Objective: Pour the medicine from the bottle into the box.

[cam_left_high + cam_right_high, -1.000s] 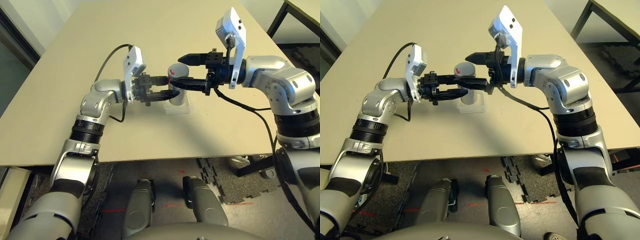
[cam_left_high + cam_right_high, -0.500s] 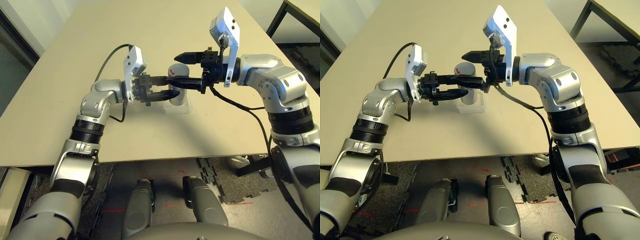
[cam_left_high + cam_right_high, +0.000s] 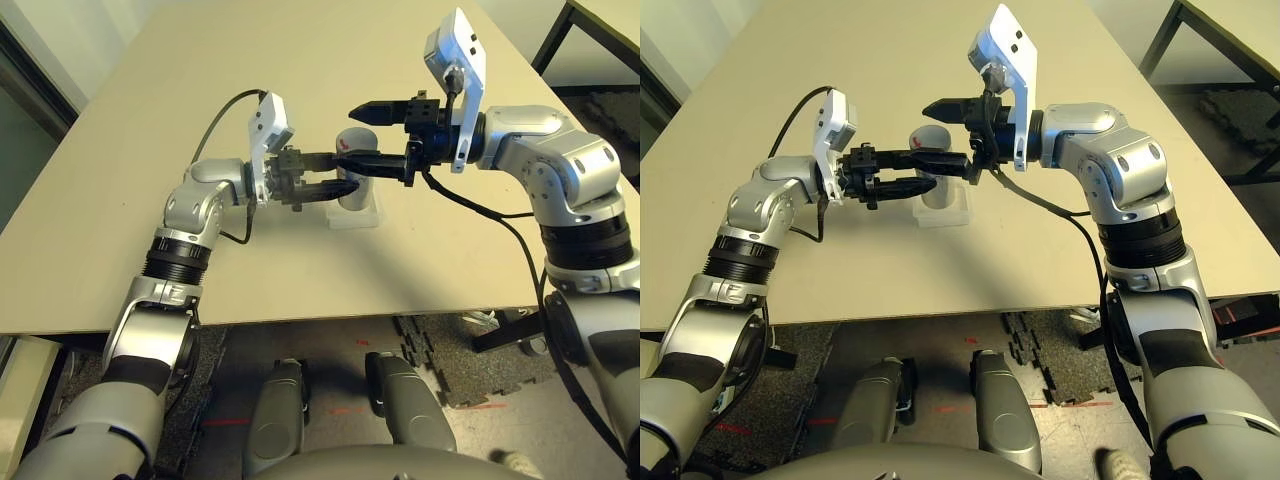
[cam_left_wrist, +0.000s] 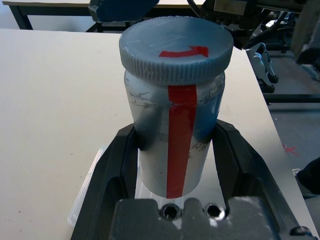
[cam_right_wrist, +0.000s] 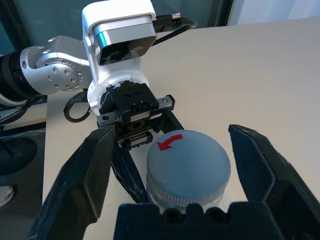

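Left wrist view: one white rectangular tabletop [image 4: 60, 100] lies beneath one shallow clear plastic tray [image 4: 82, 195]. Above the tray, one silver-grey cylindrical bottle [image 4: 150, 110] stands roughly upright, long axis vertical, pinched by the black left gripper [image 4: 175, 137]; the black right gripper [image 5: 172, 150] is spread around its grey round cap [image 5: 187, 162], marked with one red arrow.

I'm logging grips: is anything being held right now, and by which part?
The left gripper holds the bottle around its body, below the cap; the right gripper holds nothing.
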Controlling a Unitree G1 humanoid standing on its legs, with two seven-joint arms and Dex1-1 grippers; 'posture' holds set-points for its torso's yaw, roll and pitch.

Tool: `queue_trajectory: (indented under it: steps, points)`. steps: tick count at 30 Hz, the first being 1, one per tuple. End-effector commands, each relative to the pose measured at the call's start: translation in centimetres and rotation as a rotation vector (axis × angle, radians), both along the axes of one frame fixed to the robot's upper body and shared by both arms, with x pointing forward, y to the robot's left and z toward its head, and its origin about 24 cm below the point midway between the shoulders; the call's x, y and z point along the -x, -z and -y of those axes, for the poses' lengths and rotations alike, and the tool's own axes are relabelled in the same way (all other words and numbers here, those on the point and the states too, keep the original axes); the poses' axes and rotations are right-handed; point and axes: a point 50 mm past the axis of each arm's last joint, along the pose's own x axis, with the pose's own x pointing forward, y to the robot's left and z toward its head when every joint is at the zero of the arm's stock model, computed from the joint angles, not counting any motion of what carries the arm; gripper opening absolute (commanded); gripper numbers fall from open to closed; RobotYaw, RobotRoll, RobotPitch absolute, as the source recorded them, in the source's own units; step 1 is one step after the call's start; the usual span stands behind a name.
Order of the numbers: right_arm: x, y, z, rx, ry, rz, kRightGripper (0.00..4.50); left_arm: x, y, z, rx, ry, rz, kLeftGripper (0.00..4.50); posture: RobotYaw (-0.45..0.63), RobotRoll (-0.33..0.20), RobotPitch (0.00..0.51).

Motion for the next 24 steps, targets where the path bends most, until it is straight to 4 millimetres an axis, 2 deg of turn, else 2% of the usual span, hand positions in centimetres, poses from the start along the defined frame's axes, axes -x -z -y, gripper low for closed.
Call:
queue_trajectory:
  steps: [1,23,24]
  points:
    - [0.14,0.05,-0.05,0.003,-0.011,0.004,4.50,0.04,0.08,0.06,-0.013,0.010,0.005,2.37,-0.11,0.000,0.119]
    - [-0.35,0.83,0.12,0.033,0.013,-0.012,4.50,0.05,-0.19,0.23,-0.005,0.015,0.014,2.37,-0.11,0.000,0.118]
    - [-0.34,0.82,0.11,0.032,0.013,-0.012,4.32,0.04,-0.18,0.22,-0.005,0.014,0.014,2.37,-0.11,0.000,0.117]
